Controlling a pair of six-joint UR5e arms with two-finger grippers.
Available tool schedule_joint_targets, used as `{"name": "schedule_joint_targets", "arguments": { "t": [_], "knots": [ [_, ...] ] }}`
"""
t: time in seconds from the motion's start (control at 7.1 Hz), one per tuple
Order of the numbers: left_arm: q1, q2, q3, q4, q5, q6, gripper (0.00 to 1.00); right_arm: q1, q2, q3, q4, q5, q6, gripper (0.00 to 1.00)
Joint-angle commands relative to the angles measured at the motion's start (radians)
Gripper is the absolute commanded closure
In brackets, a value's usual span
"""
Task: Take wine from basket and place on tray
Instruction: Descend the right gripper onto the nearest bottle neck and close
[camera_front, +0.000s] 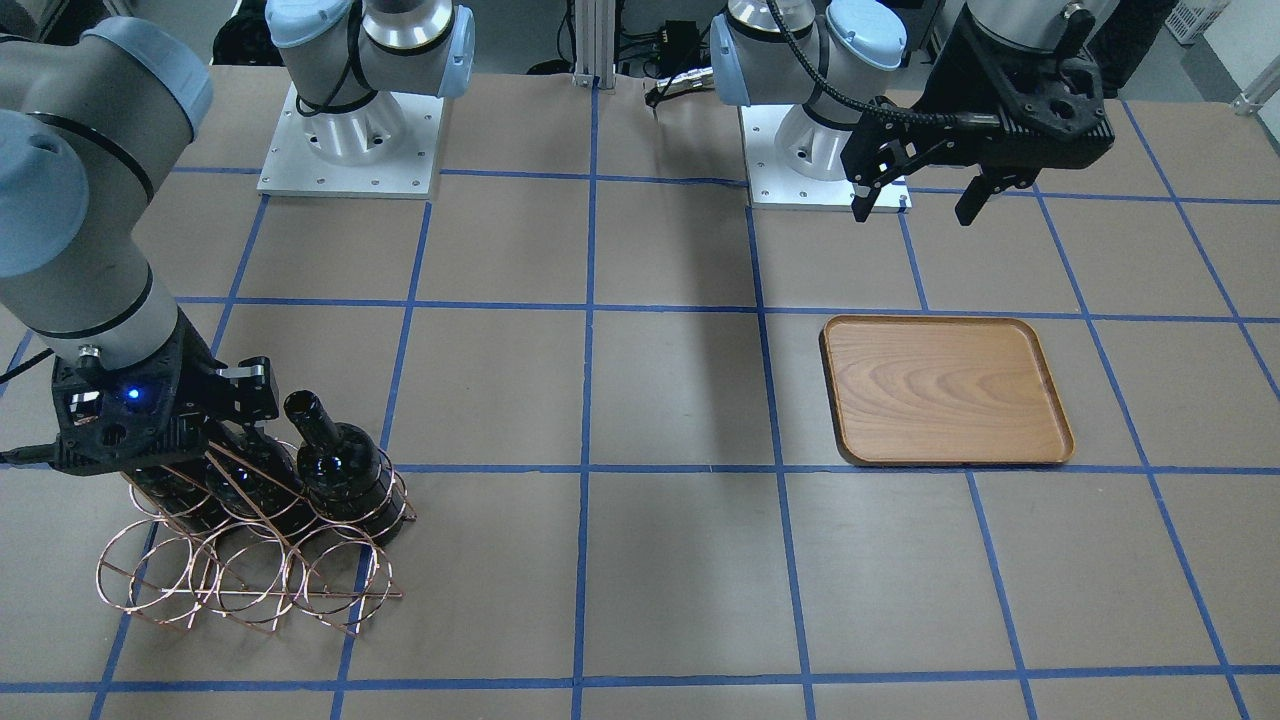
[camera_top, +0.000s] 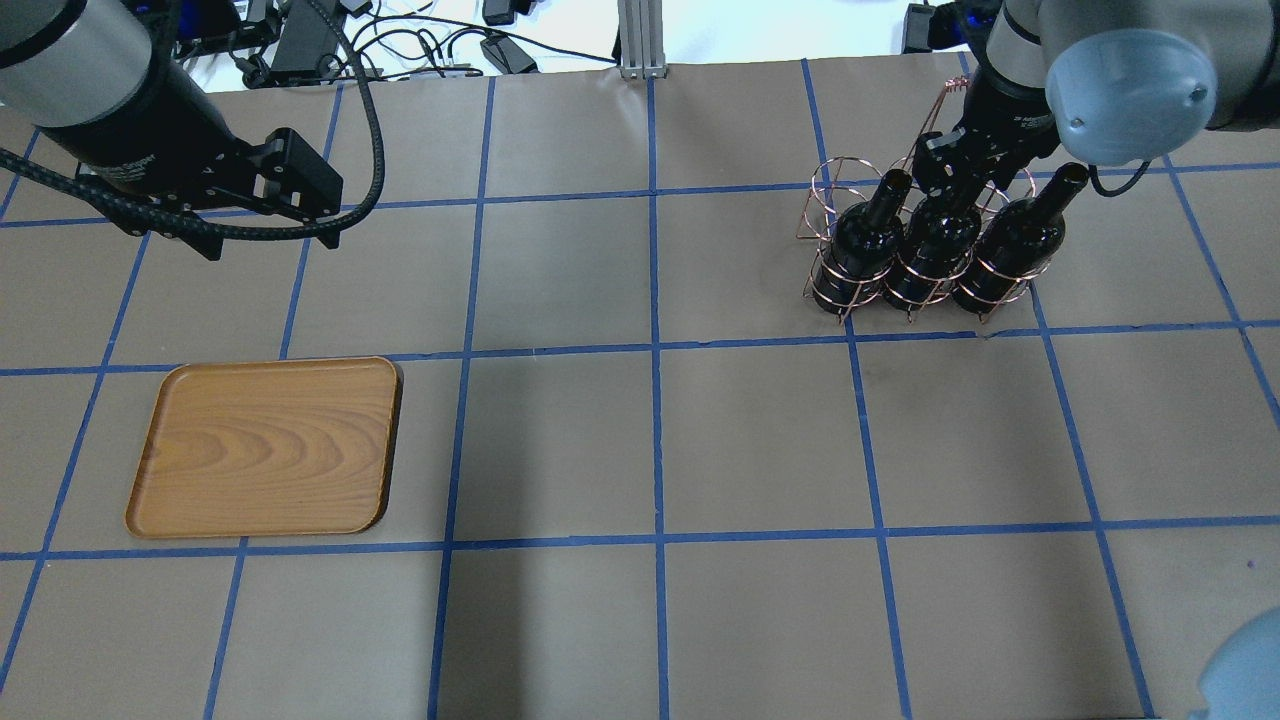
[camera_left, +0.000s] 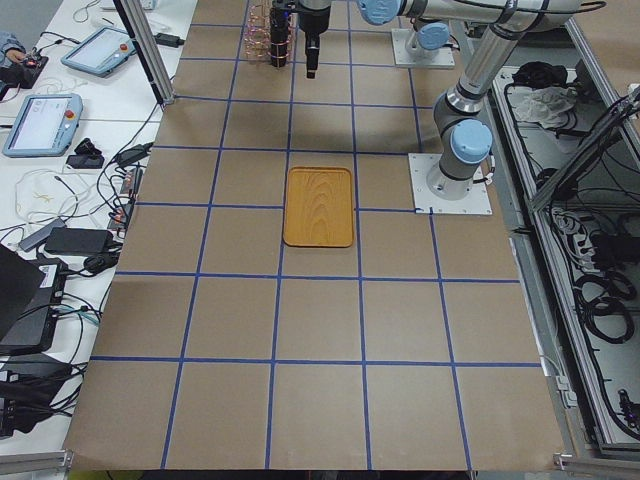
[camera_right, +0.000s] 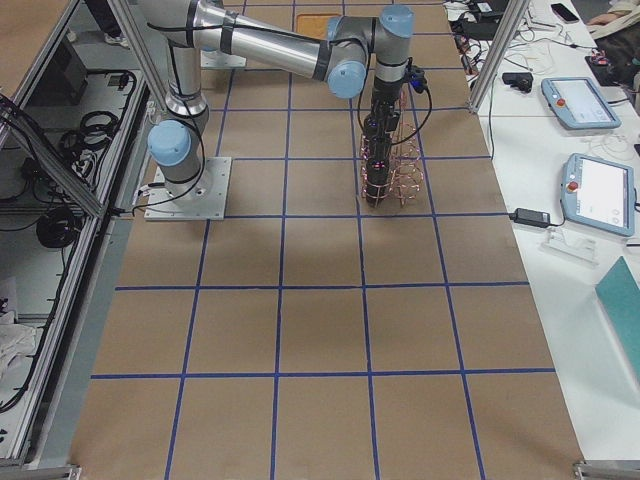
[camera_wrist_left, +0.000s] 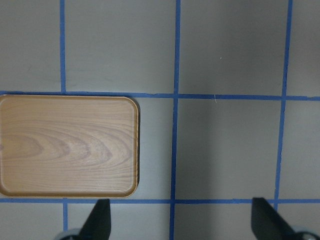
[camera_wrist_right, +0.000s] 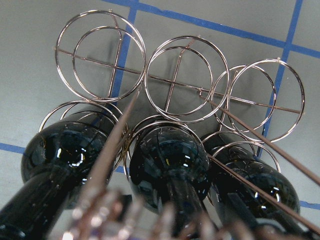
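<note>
Brown-paper table (camera_top: 650, 450) is gridded with blue tape (camera_top: 650, 370). Left gripper (camera_front: 914, 212) is held wide open, empty, near the grained, round-cornered wooden tray (camera_top: 265, 445). Glossy black wine (camera_top: 925, 245) is stood mid-row in the copper wire basket (camera_top: 830, 195). Right gripper (camera_top: 945, 175) is set at its neck; closure cannot be told.

Brown tabletop (camera_top: 760, 450), blue tape grid (camera_top: 656, 450)

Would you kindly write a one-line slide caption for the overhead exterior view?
Right gripper over the middle wine bottle in the basket; left gripper hovers open near the empty tray.
</note>
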Motion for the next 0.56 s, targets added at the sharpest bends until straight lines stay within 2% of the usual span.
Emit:
{"name": "schedule_joint_targets", "arguments": {
  "t": [0.0, 0.14, 0.42],
  "knots": [
    [0.000, -0.001, 0.001, 0.001, 0.000, 0.000, 0.00, 0.000, 0.001, 0.000, 0.009, -0.006, 0.005, 0.41],
    [-0.001, 0.000, -0.001, -0.001, 0.000, 0.000, 0.00, 0.000, 0.000, 0.000, 0.011, -0.007, 0.005, 0.45],
    [0.000, -0.001, -0.001, -0.001, 0.000, 0.000, 0.00, 0.000, 0.000, -0.001, 0.006, -0.001, 0.003, 0.45]
  ]
}}
